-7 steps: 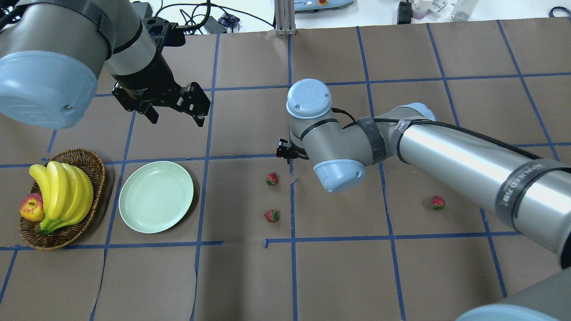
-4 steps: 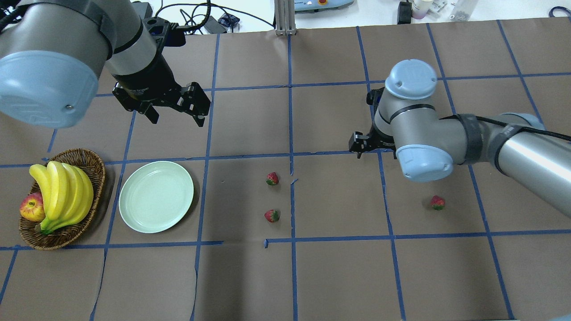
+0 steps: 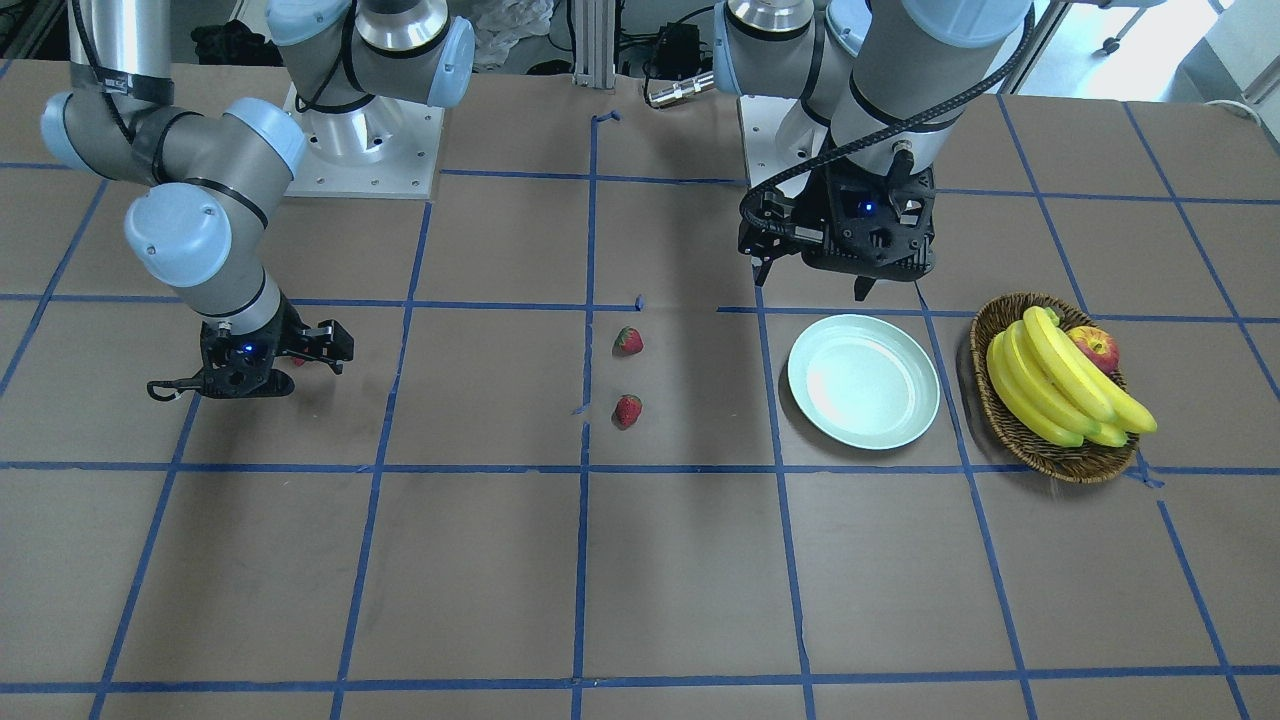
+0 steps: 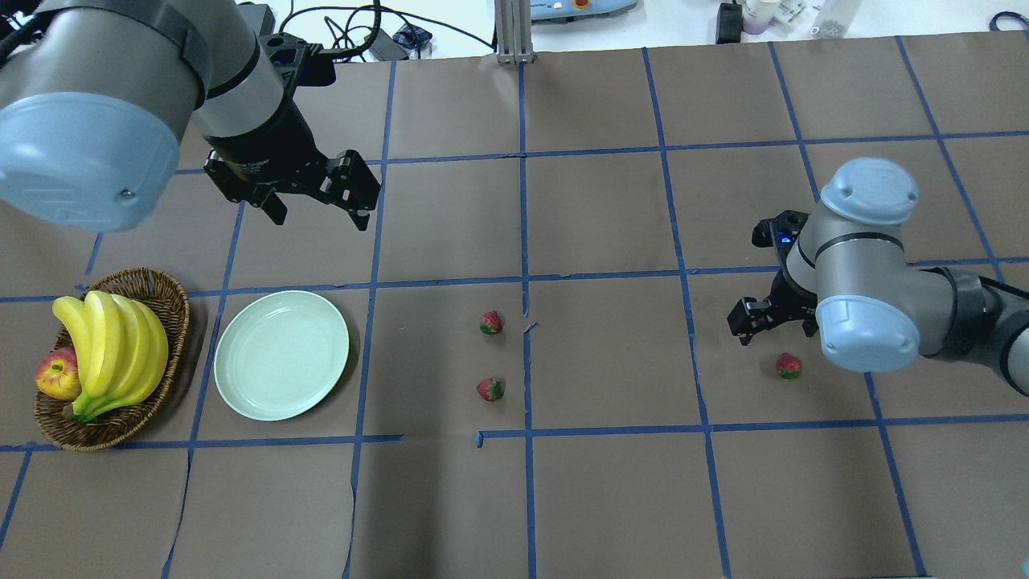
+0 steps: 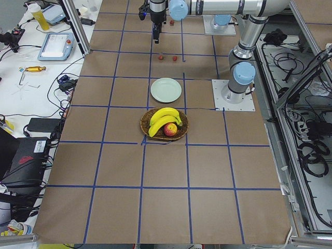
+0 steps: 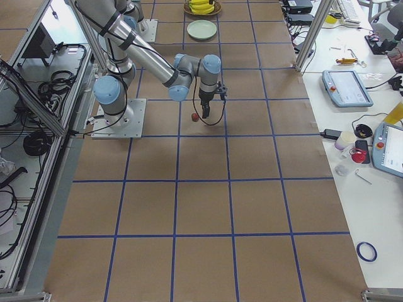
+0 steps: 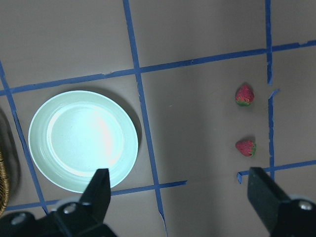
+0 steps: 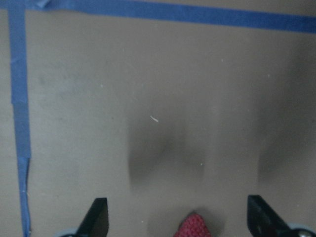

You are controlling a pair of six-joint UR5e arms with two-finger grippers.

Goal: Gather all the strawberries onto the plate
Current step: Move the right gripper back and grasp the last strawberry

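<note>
Two strawberries (image 4: pixel 490 322) (image 4: pixel 489 389) lie at the table's middle, and a third strawberry (image 4: pixel 789 366) lies at the right. The mint-green plate (image 4: pixel 281 355) holds nothing. My right gripper (image 4: pixel 773 326) is open, just beyond the right strawberry and low over the table. In the right wrist view that strawberry (image 8: pixel 195 227) shows at the bottom edge between the open fingers (image 8: pixel 96 219). My left gripper (image 4: pixel 319 215) is open and holds nothing, hovering beyond the plate. In the left wrist view the plate (image 7: pixel 83 140) and the two middle strawberries (image 7: pixel 244 95) (image 7: pixel 246 147) show.
A brown wicker basket (image 4: pixel 173 301) with bananas (image 4: pixel 112 354) and an apple (image 4: pixel 56 375) stands left of the plate. Blue tape lines cross the brown table cover. Cables and gear lie beyond the far edge.
My right arm has swung from the table's middle to the right and now sits by the right strawberry. The left arm, plate and strawberries have not moved.
</note>
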